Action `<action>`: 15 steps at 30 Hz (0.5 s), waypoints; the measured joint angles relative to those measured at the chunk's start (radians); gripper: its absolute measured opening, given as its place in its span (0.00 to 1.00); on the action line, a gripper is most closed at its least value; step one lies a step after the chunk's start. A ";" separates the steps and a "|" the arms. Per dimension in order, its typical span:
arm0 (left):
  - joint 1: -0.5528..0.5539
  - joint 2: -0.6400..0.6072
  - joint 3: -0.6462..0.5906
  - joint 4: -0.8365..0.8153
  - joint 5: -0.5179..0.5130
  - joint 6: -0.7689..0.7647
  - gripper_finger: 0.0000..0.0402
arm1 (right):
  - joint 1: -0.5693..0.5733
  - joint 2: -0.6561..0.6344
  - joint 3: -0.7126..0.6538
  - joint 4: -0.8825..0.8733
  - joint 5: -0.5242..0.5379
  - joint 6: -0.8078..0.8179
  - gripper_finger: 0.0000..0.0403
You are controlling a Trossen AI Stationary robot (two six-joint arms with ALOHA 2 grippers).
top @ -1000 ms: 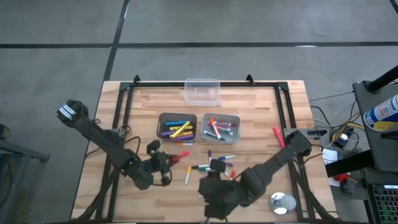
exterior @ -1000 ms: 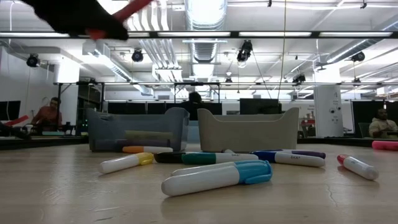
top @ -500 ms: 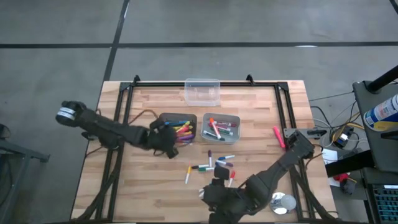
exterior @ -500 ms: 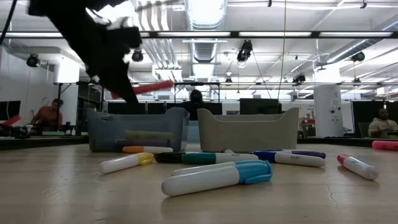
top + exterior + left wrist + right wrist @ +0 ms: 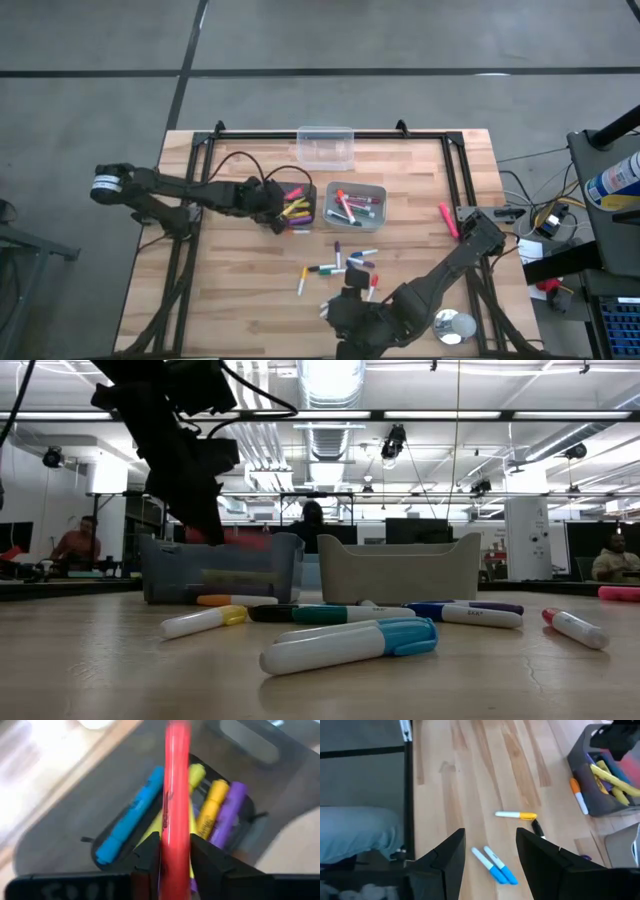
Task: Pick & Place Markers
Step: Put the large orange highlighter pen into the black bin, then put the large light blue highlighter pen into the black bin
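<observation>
My left gripper (image 5: 274,207) hangs over the dark left bin (image 5: 262,190) and is shut on a red marker (image 5: 293,192). In the low view it stands above that bin (image 5: 220,565). Blue, yellow and purple markers (image 5: 212,810) lie inside the bin. Several loose markers (image 5: 340,265) lie flat on the wood in front of the bins. My right gripper (image 5: 350,292) hovers open over the near middle of the table, above two blue-capped markers (image 5: 495,865), touching nothing. My left gripper pinches the red marker between its two fingers (image 5: 150,857), on the barrel's nearer part (image 5: 175,845). It comes slanting down from the table's left. The marker runs on past the fingertips, its free end (image 5: 177,740) over the bin, lifted clear.
A second grey bin (image 5: 380,190) with markers stands right of the first. Beyond them sits a clear container (image 5: 324,147). A lone red marker (image 5: 447,218) lies at the right edge, and a silver tape roll (image 5: 454,325) at the near right. People sit in the room behind.
My left gripper has swung from the near left of the table toward the far edge and the left bin, turning as it went. It carried the red marker along and now holds it low over the bin.
</observation>
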 joint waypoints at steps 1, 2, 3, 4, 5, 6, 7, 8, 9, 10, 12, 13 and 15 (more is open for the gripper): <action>0.000 0.000 0.001 0.000 0.013 0.000 0.27 | 0.000 0.000 -0.011 0.004 0.000 0.000 0.43; 0.000 0.000 0.003 0.000 0.023 0.003 0.30 | -0.002 0.000 -0.021 0.004 0.000 0.000 0.43; 0.000 0.000 0.005 0.000 0.024 0.003 0.32 | -0.004 0.000 -0.031 0.001 -0.001 0.000 0.43; 0.000 0.000 0.007 0.000 0.024 -0.006 0.35 | -0.006 0.000 -0.040 -0.003 -0.005 -0.001 0.43; 0.000 0.000 0.011 -0.001 0.024 -0.020 0.37 | -0.008 0.002 -0.043 -0.016 -0.010 0.000 0.43; 0.000 0.000 0.017 -0.001 0.024 -0.027 0.39 | -0.009 0.002 -0.044 -0.033 -0.025 0.002 0.42; 0.000 0.000 0.022 0.001 0.025 -0.033 0.40 | -0.012 0.002 -0.044 -0.046 -0.050 0.002 0.42; -0.003 0.000 0.027 0.003 0.025 -0.037 0.41 | -0.014 0.002 -0.043 -0.056 -0.077 0.002 0.42; -0.006 -0.001 0.030 0.008 0.025 -0.044 0.41 | -0.016 0.002 -0.041 -0.074 -0.109 0.003 0.41; -0.010 -0.001 0.035 0.012 0.026 -0.052 0.41 | -0.016 0.002 -0.037 -0.096 -0.136 0.004 0.41; -0.017 -0.001 0.045 0.012 0.028 -0.065 0.42 | -0.016 0.002 -0.029 -0.139 -0.176 0.006 0.41; -0.022 -0.002 0.049 0.013 0.028 -0.068 0.42 | -0.016 0.001 -0.028 -0.161 -0.192 0.009 0.41; -0.034 -0.002 0.055 0.016 0.027 -0.068 0.42 | -0.015 0.000 -0.028 -0.207 -0.228 0.015 0.41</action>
